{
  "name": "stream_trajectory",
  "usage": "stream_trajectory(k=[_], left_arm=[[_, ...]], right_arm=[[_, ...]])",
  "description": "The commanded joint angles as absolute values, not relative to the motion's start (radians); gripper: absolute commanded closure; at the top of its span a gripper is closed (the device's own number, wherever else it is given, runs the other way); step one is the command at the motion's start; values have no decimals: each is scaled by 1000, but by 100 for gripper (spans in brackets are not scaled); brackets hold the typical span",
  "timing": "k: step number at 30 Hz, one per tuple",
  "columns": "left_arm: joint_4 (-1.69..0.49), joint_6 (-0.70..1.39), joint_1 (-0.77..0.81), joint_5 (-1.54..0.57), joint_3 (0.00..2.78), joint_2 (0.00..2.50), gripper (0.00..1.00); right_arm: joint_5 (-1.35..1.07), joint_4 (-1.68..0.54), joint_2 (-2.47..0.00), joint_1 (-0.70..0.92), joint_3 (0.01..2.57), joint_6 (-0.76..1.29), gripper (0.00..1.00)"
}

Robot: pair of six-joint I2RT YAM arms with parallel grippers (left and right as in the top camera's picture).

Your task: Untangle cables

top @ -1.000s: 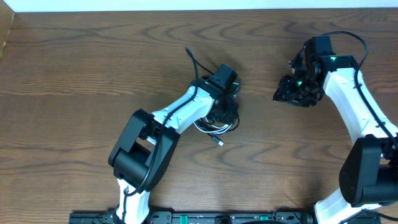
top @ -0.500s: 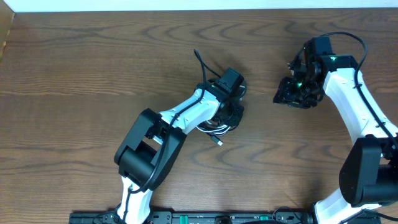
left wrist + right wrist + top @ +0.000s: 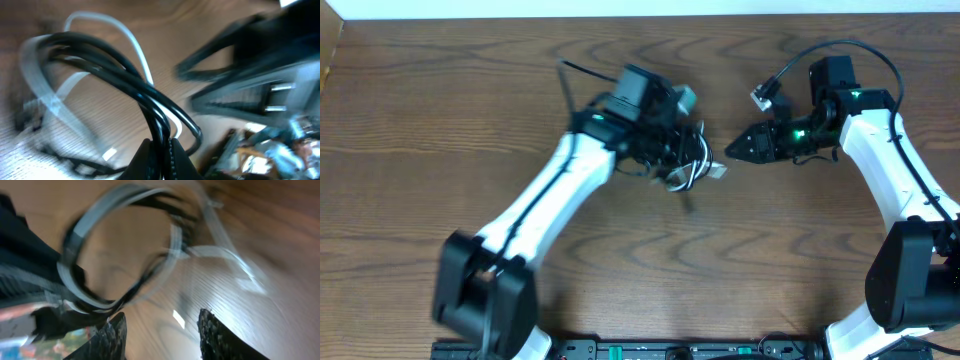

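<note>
The left fingers (image 3: 160, 151) are clamped right down on the black cable (image 3: 125, 70), which comes up out of them as a couple of strands side by side and bends over into a loop. The white cable (image 3: 50, 100) loops around and through that black one, so they're very much knotted up together. The right fingers (image 3: 738, 150) are partly open with nothing between them, tips pointing at the bundle from just beside it. From overhead the whole tangle sits under the left wrist near the middle of the wooden counter (image 3: 440, 120), with a small white plug end (image 3: 716, 170) sticking out toward the right arm. Both wrist views are pretty smeared, so I can't tell if the loops are touching the counter or hanging above it.
</note>
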State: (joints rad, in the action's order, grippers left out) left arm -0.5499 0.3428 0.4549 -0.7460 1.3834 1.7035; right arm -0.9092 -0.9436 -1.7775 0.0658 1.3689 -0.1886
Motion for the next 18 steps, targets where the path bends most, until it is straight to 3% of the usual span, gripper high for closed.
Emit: stream_trajectory(k=[1, 12, 15, 18], left_arm=[[-551, 410, 387, -897, 1402, 1655, 93], [-483, 690, 259, -987, 1402, 1653, 93], [-478, 720, 259, -993, 1402, 1654, 93], [-460, 720, 259, -1037, 1402, 1653, 93]], right_arm=[[-1140, -907, -1767, 67, 1373, -302, 55], [-1395, -709, -1765, 136, 1373, -299, 41], [-1274, -630, -1765, 183, 1373, -168, 47], [-1006, -530, -1765, 237, 1373, 78, 52]])
